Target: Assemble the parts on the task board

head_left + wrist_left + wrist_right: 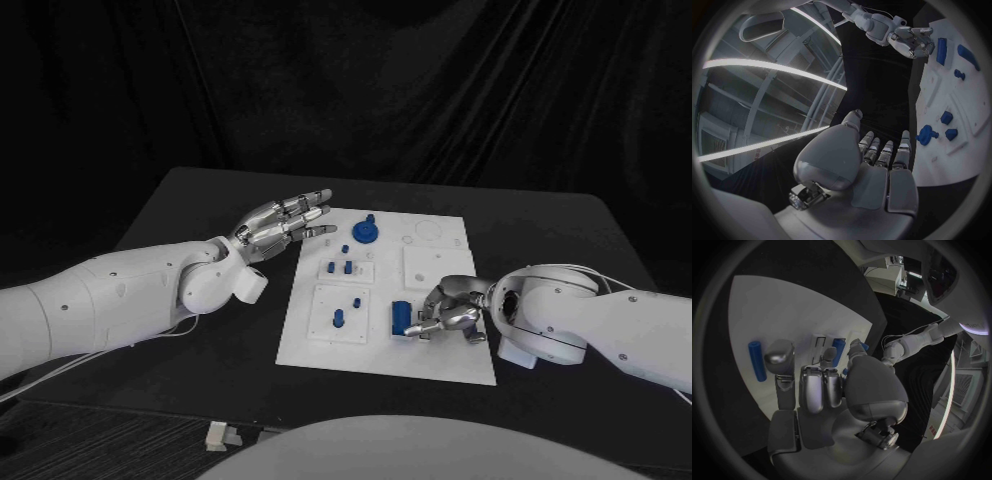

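Right hand point(450, 318) hovers, fingers curled and empty, beside the upright blue rectangular block point(401, 317) on the white task board point(447, 360); a careless close could topple it. Left hand point(283, 222) waits open.

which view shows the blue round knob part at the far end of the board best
The head view: the blue round knob-shaped part shows unobstructed on the white task board, just beyond the left robot hand. The left wrist view shows it larger but curved. In the right wrist view I cannot make it out.

no readable text — no labels, numbers
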### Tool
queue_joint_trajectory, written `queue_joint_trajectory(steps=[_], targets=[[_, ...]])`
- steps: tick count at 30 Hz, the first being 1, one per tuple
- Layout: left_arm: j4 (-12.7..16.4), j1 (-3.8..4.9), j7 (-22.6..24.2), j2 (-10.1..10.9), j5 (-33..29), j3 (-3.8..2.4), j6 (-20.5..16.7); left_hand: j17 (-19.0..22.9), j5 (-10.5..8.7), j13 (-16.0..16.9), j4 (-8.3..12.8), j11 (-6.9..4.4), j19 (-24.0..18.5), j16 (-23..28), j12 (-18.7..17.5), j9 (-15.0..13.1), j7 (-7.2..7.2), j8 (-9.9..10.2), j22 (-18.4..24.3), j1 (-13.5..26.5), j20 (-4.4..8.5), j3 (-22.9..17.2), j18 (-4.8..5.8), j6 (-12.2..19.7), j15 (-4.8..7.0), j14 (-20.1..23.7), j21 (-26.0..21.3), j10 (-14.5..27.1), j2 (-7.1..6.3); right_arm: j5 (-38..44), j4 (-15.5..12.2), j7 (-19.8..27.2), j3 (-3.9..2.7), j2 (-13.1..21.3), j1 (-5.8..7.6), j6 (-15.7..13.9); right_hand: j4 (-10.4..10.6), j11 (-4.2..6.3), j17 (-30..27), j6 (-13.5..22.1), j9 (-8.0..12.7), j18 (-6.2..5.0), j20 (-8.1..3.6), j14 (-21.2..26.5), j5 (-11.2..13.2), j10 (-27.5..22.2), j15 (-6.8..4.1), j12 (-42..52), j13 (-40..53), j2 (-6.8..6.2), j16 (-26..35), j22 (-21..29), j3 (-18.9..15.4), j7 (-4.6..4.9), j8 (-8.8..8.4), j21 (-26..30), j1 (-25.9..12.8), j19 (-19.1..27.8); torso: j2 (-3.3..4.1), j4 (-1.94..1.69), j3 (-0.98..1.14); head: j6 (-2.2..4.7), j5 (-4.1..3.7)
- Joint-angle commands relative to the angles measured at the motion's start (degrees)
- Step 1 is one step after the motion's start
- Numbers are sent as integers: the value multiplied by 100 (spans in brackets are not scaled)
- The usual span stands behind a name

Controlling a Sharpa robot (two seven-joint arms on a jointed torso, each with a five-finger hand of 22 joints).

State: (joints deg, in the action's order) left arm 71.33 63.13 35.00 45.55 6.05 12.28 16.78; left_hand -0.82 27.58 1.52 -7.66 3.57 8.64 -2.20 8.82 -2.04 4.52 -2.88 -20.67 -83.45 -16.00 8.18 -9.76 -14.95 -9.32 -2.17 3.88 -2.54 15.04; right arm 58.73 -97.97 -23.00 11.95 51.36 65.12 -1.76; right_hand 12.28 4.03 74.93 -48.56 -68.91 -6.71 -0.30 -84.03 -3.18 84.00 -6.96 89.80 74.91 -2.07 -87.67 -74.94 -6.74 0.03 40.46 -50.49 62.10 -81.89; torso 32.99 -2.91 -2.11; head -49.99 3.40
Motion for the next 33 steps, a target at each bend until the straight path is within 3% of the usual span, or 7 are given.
queue_joint_trajectory(steps=[1,3,4,9,11,15,33], targets=[[8,-8,65,-10,-38,-6,54,-4,39,3,4,20,-7,-29,10,-8,20,-30,-3,-13,-22,-22,-50,-23,-42,7,-27,19,63,30,-144,103,-5,212,171,-422,343,-90,1071,14,814,9,18,-503,44,600,69,20,1509,-171,49,-608,148,124,-854,31,-32,-1,1,-9,-5,-1,18],[7,-8,64,-3,-38,-6,42,-4,39,3,4,20,-7,-29,10,-8,20,-30,-3,-13,-22,-22,-50,-23,-42,7,-27,19,63,21,-236,98,-5,400,352,-407,431,-243,1057,-41,1796,23,108,-500,-4,600,171,20,1509,-149,58,-613,181,288,-1744,20,-328,-1,0,-10,-5,-1,25],[6,-9,63,-1,-38,-6,37,-5,43,4,11,24,-3,-31,17,-8,20,-32,-8,-15,-23,-28,-51,-26,-44,6,-25,15,61,20,-268,77,-5,475,427,-378,414,-333,1053,-362,2632,13,177,-499,23,600,286,20,1509,-224,60,-618,186,358,-2359,3,-413,0,1,-9,-4,-1,29],[-7,-9,64,-11,-38,-6,15,-6,61,6,28,30,5,-36,27,-10,19,-36,-14,-19,-24,-41,-51,-36,-45,2,-21,9,54,106,-365,-187,-5,825,777,-10,323,-317,1077,-751,3298,24,195,-505,-1009,600,246,20,1509,38,42,-651,315,358,-2723,-153,-153,-41,-4,-8,-7,-1,-5],[-17,-9,71,-29,-38,-6,15,-6,70,6,35,33,6,-37,29,-9,17,-36,-12,-19,-24,-47,-51,-34,-46,1,-20,8,52,242,-362,-339,-4,915,846,225,237,-271,1022,-980,3418,72,169,-498,-1577,600,212,20,1509,88,73,-723,346,308,-2741,-475,-14,-123,-6,-10,-8,-1,-33],[-39,-10,98,-58,-38,-6,30,-6,95,9,52,43,9,-37,45,-7,15,-34,-5,-22,-25,-64,-51,-22,-48,1,-19,0,50,512,-309,-705,-3,1008,864,774,92,-163,969,-1409,3488,124,105,-495,-1972,600,124,20,1509,162,96,-794,407,181,-2693,-812,184,-203,-1,-25,-8,-1,-70],[-28,-17,100,-46,-38,-6,39,-5,114,14,76,62,9,-37,77,-6,10,-33,2,-25,-26,-90,-49,-16,-49,4,-19,-15,52,1170,-46,-977,-1,959,420,611,-158,-151,1019,-1397,3396,166,62,-510,-1695,600,96,20,1509,193,52,-841,472,156,-2731,-1062,433,-247,11,19,-3,-1,-43]])
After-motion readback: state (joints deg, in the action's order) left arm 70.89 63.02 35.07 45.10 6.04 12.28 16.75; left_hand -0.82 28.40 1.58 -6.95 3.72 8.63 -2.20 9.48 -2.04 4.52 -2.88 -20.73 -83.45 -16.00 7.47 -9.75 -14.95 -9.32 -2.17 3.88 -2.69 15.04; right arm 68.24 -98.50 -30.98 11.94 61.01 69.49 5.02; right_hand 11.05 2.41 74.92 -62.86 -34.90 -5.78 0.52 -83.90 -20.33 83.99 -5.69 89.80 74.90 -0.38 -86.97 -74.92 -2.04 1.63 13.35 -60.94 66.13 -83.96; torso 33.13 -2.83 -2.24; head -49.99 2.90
